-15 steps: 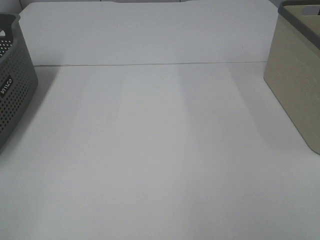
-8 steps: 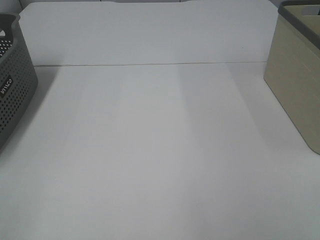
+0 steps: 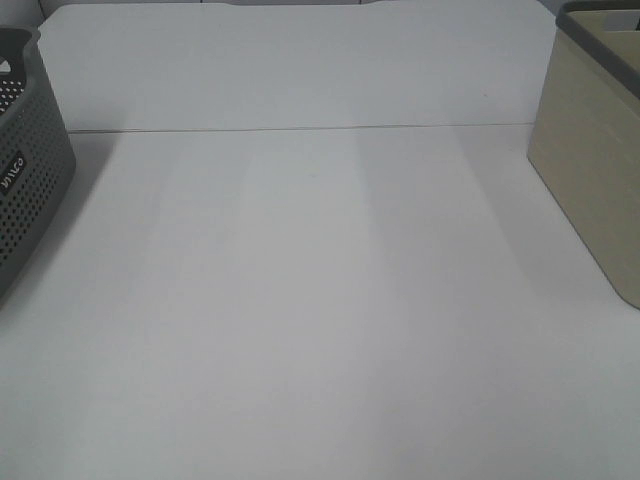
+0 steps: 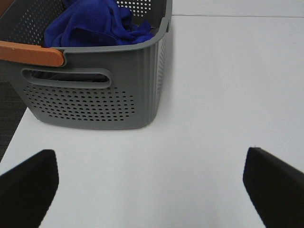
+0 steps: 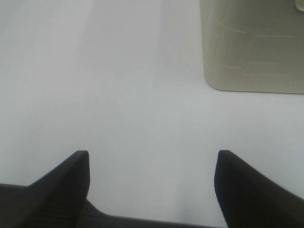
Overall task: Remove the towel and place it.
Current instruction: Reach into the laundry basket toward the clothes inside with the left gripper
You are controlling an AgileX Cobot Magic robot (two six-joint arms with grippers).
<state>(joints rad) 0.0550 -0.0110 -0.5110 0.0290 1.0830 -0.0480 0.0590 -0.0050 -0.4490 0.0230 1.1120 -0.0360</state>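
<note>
Hovering with left pincer (image 4: 149, 159) spread wide, empty, ready for reach-in. Noted towel (image 4: 95, 21) bunched inside grey basket (image 4: 95, 97), just ahead of it. Right pincer (image 5: 152, 154) likewise spread, empty, facing beige bin (image 5: 251, 47) ahead; probably the drop spot.

In the exterior high view, the grey basket (image 3: 35, 195) is cut off at the left edge and the beige bin (image 3: 590, 170) at the right edge. The lettering (image 3: 10, 172) on the basket wall is too small to read. In the left wrist view, the basket rim hides the lower part of the towel (image 4: 95, 23), and the picture's edge cuts off its far part.
</note>
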